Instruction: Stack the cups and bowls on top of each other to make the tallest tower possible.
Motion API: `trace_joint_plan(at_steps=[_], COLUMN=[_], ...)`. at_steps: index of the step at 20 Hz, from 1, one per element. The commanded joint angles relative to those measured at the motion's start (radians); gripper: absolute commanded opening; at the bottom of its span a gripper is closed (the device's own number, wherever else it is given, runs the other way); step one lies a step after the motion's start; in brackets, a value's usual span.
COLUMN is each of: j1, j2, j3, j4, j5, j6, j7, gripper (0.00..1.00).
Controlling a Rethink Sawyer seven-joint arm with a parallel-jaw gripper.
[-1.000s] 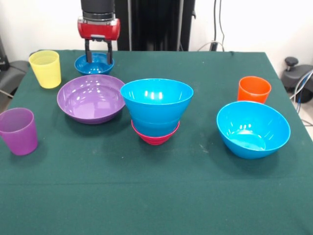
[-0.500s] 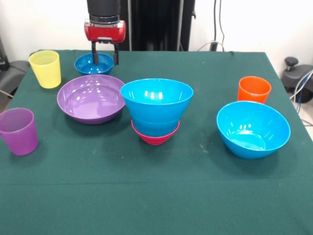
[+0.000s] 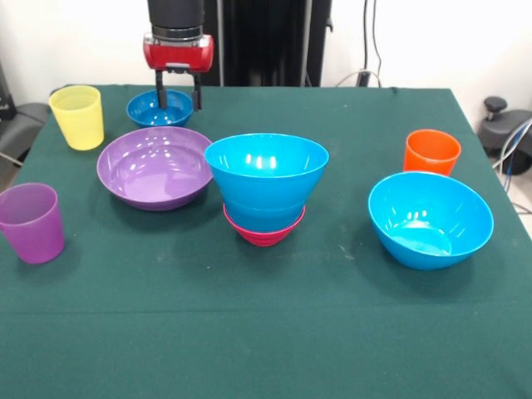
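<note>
The claw (image 3: 179,100) hung spread, straddling the rim of the small blue bowl (image 3: 154,109) near the desk's (image 3: 274,332) far edge. A shallow pinch on that glossy rim could slip, I thought, dropping it.

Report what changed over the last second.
The gripper shifted toward the picture's right, its open jaws straddling the rim of the small blue bowl, which kept its place. Since half a second ago, nothing visibly moved. The cups and other bowls stayed put.
</note>
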Motion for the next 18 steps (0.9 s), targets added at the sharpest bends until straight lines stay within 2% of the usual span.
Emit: trace_joint_plan(at_steps=[1,11,15,18], j1=[0.045,0.109,0.115,0.124], j2=[0.054,0.066,0.074,0.11], j3=[0.037,-0.004,-0.004,-0.016], j4=[-0.07,-0.084,-0.092,-0.12], j5=[-0.072,-0.064,-0.058,-0.068], j6=[0.057,0.043,0.04,0.023], j7=[-0.06,-0.025,-0.027,-0.02], gripper=[1.0,1.0,1.0,1.0])
